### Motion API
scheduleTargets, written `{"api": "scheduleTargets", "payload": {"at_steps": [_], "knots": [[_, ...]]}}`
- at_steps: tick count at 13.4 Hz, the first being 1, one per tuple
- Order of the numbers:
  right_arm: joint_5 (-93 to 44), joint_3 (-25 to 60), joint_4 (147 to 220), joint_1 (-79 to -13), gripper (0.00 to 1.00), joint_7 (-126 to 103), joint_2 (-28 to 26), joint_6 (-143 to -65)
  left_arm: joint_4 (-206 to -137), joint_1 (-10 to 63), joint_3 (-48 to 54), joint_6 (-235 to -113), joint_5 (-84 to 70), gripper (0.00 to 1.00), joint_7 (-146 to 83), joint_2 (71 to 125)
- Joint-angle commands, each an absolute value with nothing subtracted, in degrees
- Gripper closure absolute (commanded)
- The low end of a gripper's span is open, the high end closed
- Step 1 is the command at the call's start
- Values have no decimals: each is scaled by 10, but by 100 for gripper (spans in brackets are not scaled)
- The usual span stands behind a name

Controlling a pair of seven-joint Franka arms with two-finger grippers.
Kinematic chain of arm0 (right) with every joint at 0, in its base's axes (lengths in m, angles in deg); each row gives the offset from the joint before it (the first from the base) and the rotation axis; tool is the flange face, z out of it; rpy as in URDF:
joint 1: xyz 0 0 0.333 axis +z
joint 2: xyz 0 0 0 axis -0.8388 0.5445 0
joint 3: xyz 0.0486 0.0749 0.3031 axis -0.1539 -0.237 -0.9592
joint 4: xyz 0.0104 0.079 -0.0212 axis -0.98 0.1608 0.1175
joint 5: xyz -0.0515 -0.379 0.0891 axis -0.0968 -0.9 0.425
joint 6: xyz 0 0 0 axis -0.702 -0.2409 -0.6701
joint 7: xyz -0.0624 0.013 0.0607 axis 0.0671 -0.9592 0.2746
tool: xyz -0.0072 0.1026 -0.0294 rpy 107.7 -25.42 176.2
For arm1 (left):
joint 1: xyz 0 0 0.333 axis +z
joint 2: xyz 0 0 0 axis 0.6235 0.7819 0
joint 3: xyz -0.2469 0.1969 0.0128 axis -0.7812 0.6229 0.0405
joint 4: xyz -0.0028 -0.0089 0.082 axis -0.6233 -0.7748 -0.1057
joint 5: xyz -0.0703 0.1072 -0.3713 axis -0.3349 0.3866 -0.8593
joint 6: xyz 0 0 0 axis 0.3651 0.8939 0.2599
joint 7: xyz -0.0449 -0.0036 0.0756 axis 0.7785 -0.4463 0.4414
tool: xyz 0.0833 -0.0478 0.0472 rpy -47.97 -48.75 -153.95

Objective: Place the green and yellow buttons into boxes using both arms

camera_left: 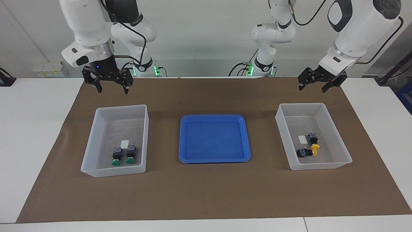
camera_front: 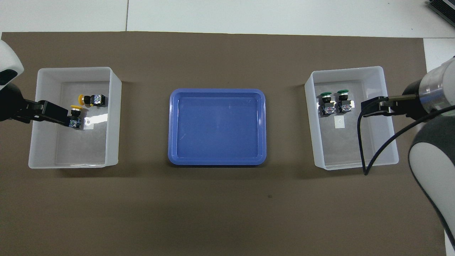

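Two green buttons (camera_left: 123,155) lie side by side in the bin (camera_left: 89,145) at the right arm's end of the table; they also show in the overhead view (camera_front: 335,103), inside that bin (camera_front: 310,121). Two yellow buttons (camera_left: 311,146) lie in the bin (camera_left: 336,135) at the left arm's end, also seen from overhead (camera_front: 85,105) in their bin (camera_front: 113,117). My right gripper (camera_left: 112,91) is open and empty, raised well above the green buttons' bin (camera_front: 373,106). My left gripper (camera_left: 311,89) is open and empty, raised above the yellow buttons' bin (camera_front: 57,113).
A shallow blue tray (camera_left: 214,159) lies empty between the two bins on the brown mat (camera_left: 206,193). It also shows in the overhead view (camera_front: 217,161). The white table surrounds the mat.
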State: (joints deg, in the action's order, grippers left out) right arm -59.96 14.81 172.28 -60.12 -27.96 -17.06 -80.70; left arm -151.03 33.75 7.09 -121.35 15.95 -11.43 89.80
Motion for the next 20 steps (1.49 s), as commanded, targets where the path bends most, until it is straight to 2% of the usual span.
{"api": "scheduleTargets", "payload": {"at_steps": [1, 6, 9, 16, 20], "knots": [[-588, 195, 1723, -565, 0, -265, -177, -789, -1516, 342, 70, -1209, 155, 0, -115, 888], [-583, 203, 1720, -561, 0, -267, -176, -787, -1524, 340, 70, -1241, 197, 0, -116, 888], [-536, 260, 1721, -539, 0, -265, -177, -787, -1524, 339, 70, -1254, 204, 0, -113, 888], [-602, 257, 1720, -526, 0, -233, -169, -787, -1524, 341, 70, -1258, 203, 0, -111, 888], [-576, 259, 1727, -532, 0, -237, -173, -781, -1524, 336, 70, -1258, 203, 0, -117, 888]]}}
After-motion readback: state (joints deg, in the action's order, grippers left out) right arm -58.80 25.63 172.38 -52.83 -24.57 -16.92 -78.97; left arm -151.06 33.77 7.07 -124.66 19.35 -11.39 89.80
